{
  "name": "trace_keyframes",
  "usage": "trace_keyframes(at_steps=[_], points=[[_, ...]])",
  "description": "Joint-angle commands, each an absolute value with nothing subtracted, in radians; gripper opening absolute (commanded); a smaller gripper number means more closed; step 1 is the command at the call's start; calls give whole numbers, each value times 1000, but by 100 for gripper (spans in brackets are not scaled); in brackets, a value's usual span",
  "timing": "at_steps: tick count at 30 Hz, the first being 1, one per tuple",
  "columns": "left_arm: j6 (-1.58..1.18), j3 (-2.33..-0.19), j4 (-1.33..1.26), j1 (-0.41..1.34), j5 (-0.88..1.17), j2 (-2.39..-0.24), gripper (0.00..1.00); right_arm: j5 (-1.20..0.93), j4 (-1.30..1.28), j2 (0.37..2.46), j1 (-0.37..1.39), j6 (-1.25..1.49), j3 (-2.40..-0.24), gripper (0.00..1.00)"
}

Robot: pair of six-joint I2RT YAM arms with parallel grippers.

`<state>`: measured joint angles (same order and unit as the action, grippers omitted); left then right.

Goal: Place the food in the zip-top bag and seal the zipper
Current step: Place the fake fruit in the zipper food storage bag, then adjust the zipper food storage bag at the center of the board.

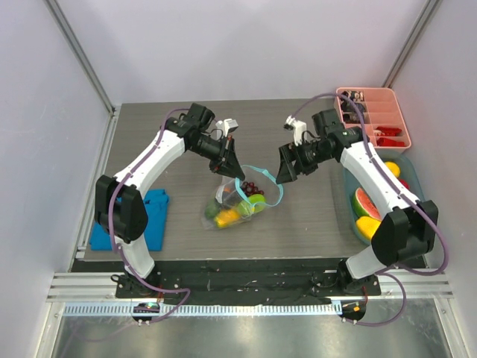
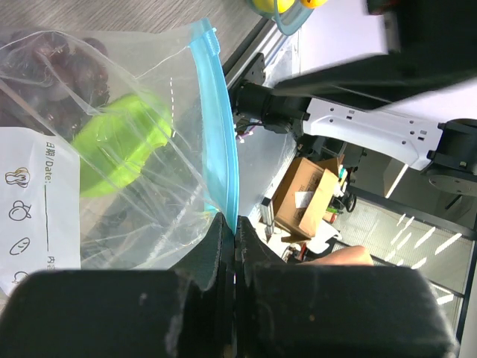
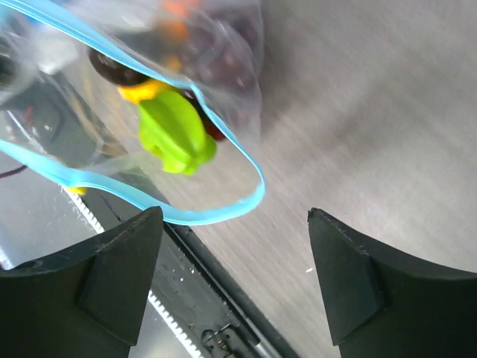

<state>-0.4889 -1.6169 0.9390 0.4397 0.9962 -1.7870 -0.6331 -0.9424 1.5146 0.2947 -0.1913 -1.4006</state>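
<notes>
The clear zip-top bag [image 1: 235,205] hangs over the table middle, mouth open as a teal zipper [image 1: 272,195] loop. It holds grapes [image 1: 251,188], a green fruit [image 1: 257,201] and a yellow-orange fruit [image 1: 227,216]. My left gripper [image 1: 238,174] is shut on the zipper strip [image 2: 220,149] at the bag's left end and holds it up. My right gripper [image 1: 283,177] is open and empty just right of the loop; the zipper [image 3: 223,212] curves between its fingertips [image 3: 141,231]. The green fruit [image 3: 175,134] shows through the bag.
A teal bin [image 1: 414,183] at the right holds a watermelon slice [image 1: 363,201] and yellow and orange fruits [image 1: 368,225]. A pink tray [image 1: 356,95] stands at the back right. A blue cloth [image 1: 153,216] lies at the left near the left arm's base.
</notes>
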Motion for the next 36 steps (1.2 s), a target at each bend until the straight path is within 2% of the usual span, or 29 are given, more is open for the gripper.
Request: trace_keyframes(at_steps=[1, 7, 8, 10, 11, 13, 14, 18, 23, 27, 29, 31, 36], points=[[-480, -1624, 931, 433, 1037, -1767, 0, -615, -901, 1505, 302, -103, -1290, 83], [-462, -1634, 951, 434, 1020, -1758, 0, -693, -865, 1560, 302, -40, -1194, 67], [-457, -1634, 954, 434, 1011, -1753, 0, -715, -862, 1577, 301, -37, -1181, 53], [-425, -1647, 1016, 434, 993, -1747, 0, -765, -857, 1588, 301, -41, -1181, 37], [-369, -1658, 1044, 434, 977, -1744, 0, -781, -864, 1588, 299, -47, -1195, 24], [-333, -1657, 1095, 433, 928, -1714, 0, -863, -879, 1560, 290, -58, -1218, 4], [-315, -1649, 1117, 434, 910, -1698, 0, -891, -885, 1542, 282, -57, -1248, 1], [-325, -1634, 1124, 436, 799, -1611, 0, -960, -890, 1406, 282, -2, -1339, 1], [-313, -1770, 1184, 475, 585, -1534, 1, -1009, -952, 1310, 287, 64, -1471, 1], [-236, -1779, 1273, 557, 497, -1546, 4, -999, -985, 1299, 317, 57, -1485, 1], [-189, -1764, 1314, 578, 465, -1581, 0, -970, -994, 1313, 322, 19, -1467, 1], [-149, -1761, 1365, 578, 469, -1660, 0, -933, -996, 1330, 325, 5, -1441, 1], [-169, -1726, 1238, 569, 463, -1683, 0, -835, -988, 1381, 325, -72, -1408, 1]])
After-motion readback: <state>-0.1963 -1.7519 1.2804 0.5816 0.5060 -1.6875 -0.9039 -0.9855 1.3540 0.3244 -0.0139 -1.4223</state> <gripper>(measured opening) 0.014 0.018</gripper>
